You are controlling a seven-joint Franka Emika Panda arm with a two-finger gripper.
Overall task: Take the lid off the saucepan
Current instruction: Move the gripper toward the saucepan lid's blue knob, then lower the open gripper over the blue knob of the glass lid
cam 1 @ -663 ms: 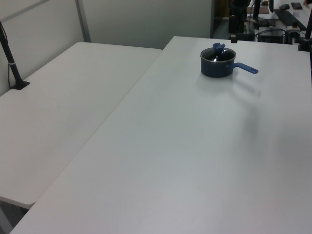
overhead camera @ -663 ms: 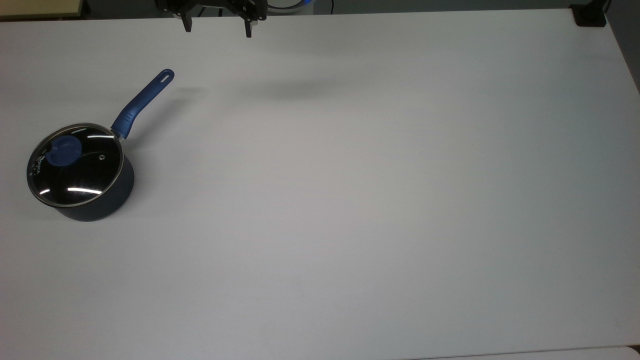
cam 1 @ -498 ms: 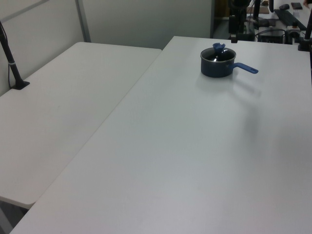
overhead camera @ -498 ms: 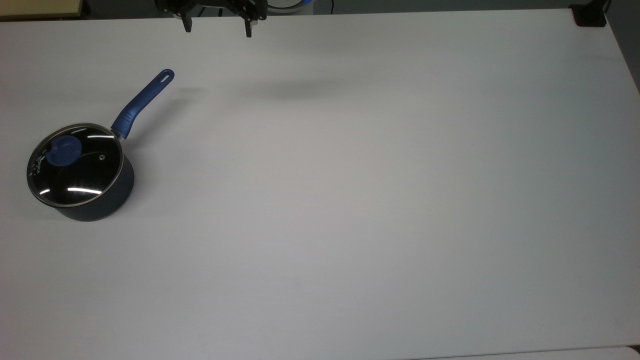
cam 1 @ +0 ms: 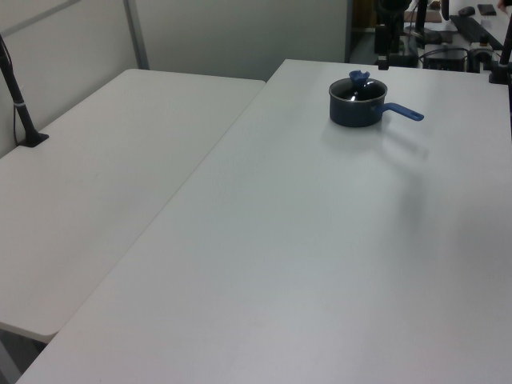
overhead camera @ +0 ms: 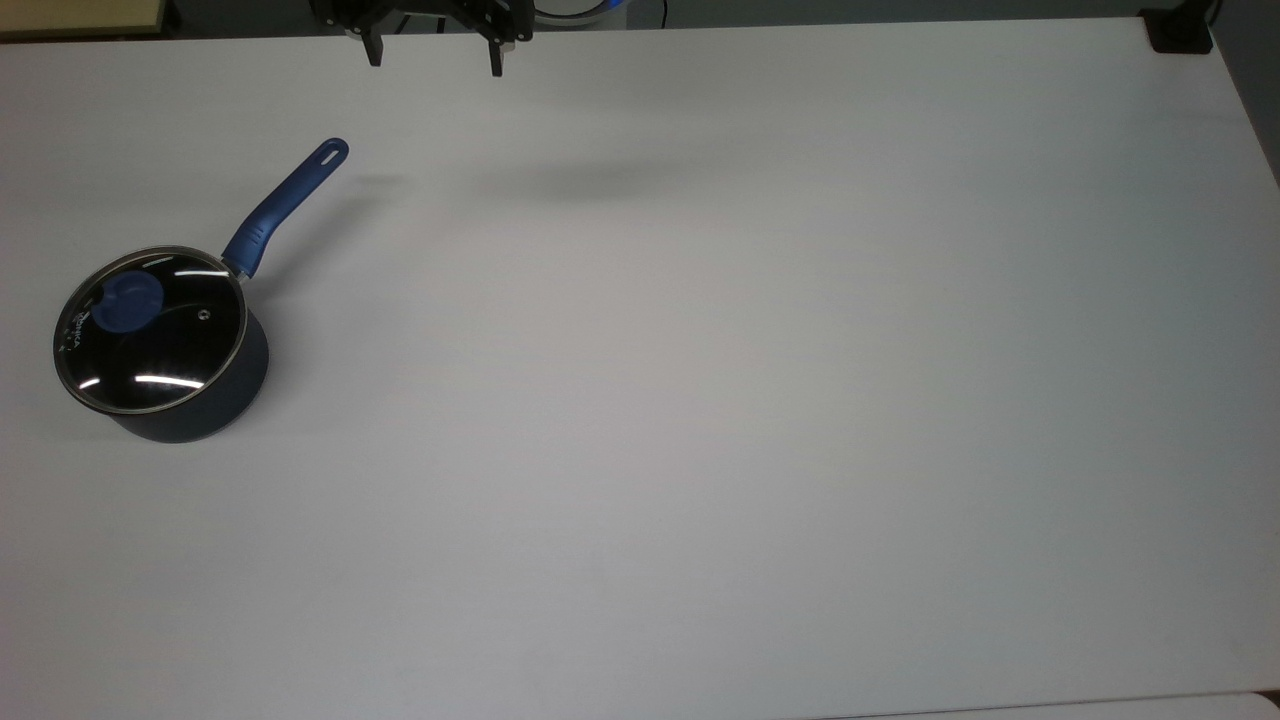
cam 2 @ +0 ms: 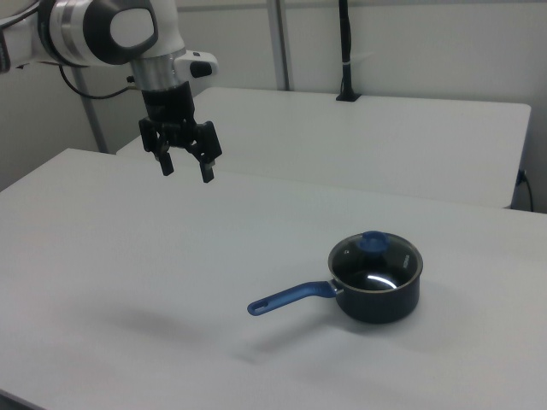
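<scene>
Gripper (cam 2: 185, 169) spread wide, empty, high, well apart from lid (cam 2: 375, 254) on saucepan (cam 2: 376, 295).

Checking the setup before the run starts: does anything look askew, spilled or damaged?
Nothing stands out. The lid sits flat and centred on the saucepan, which stands upright on the table with no spill around it. The gripper hangs open above the table, well apart from the pan.
</scene>
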